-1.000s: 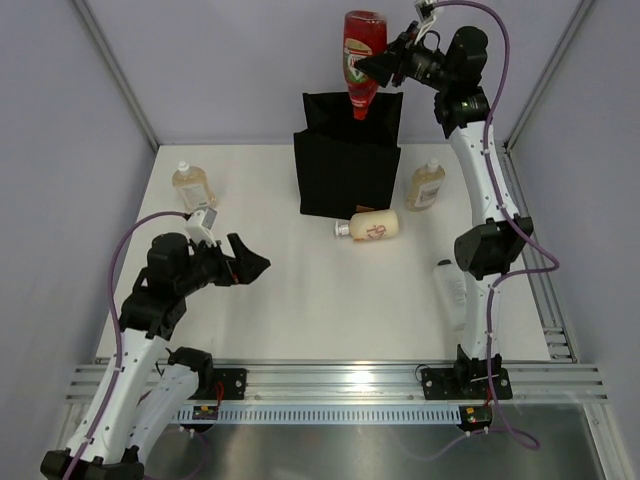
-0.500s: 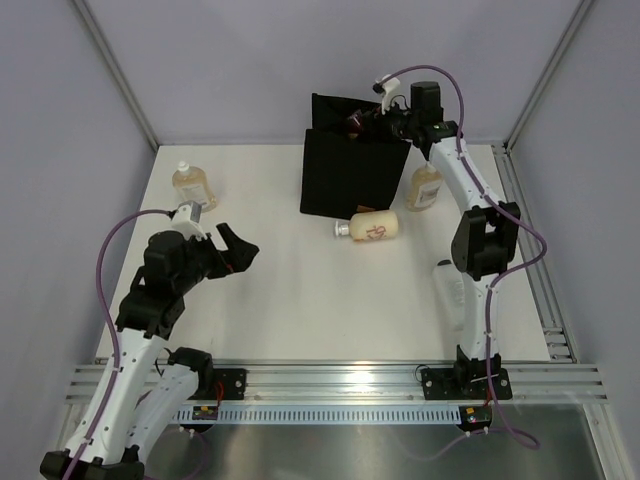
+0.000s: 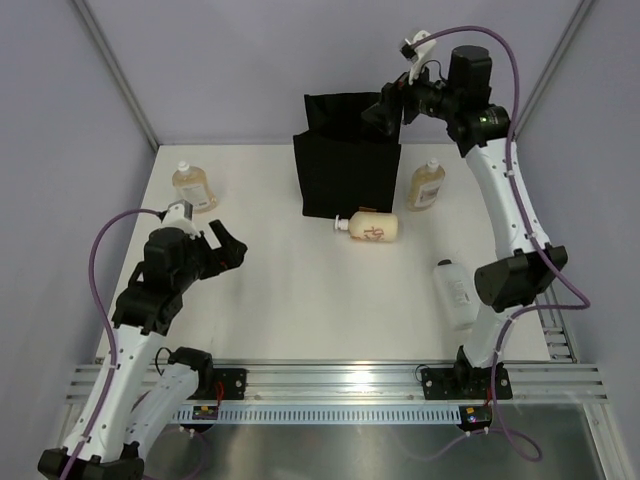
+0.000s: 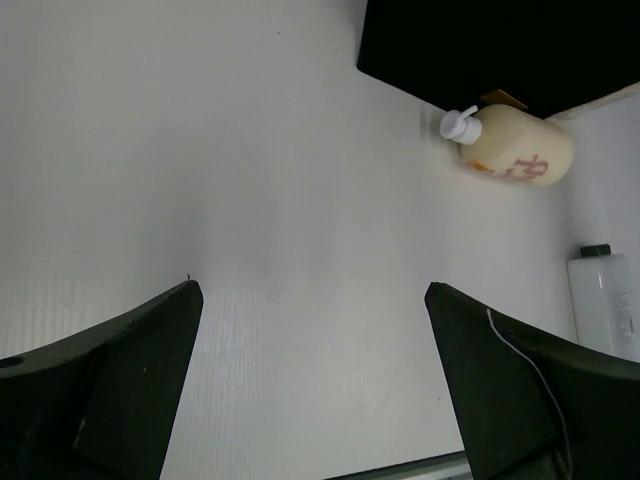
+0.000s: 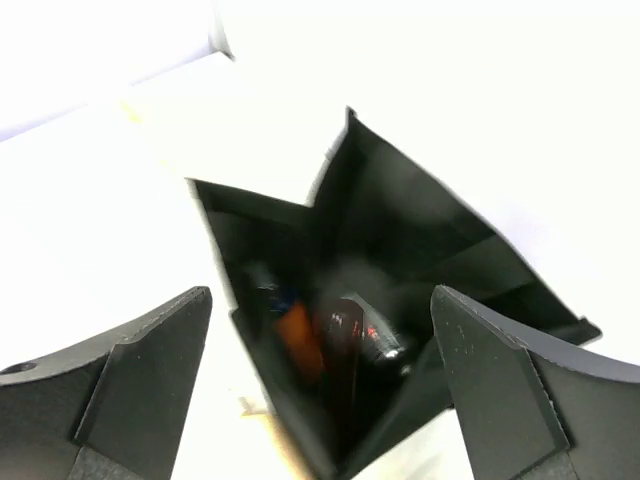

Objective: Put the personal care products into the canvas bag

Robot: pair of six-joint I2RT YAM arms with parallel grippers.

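Observation:
The black canvas bag (image 3: 345, 165) stands upright at the back of the table. My right gripper (image 3: 383, 112) hovers open and empty above its top right edge. Looking down from the right wrist, the canvas bag (image 5: 420, 220) holds an orange bottle (image 5: 298, 340), a red bottle (image 5: 345, 345) and something shiny (image 5: 388, 345); the right gripper (image 5: 320, 295) is above them. A cream pump bottle (image 3: 370, 227) lies in front of the bag. Amber bottles stand at the left (image 3: 192, 185) and right (image 3: 426, 185). A flat white bottle (image 3: 455, 292) lies at the right. My left gripper (image 3: 228, 250) is open over bare table.
The left wrist view shows the left gripper (image 4: 312, 290) over white tabletop, with the cream pump bottle (image 4: 515, 155), the bag's base (image 4: 500, 50) and the flat white bottle (image 4: 605, 300) ahead to its right. Grey walls enclose the table; a metal rail runs along the near edge.
My right gripper opened and let the red bottle drop into the bag, then rose above the bag's rim. The left arm shifted slightly left.

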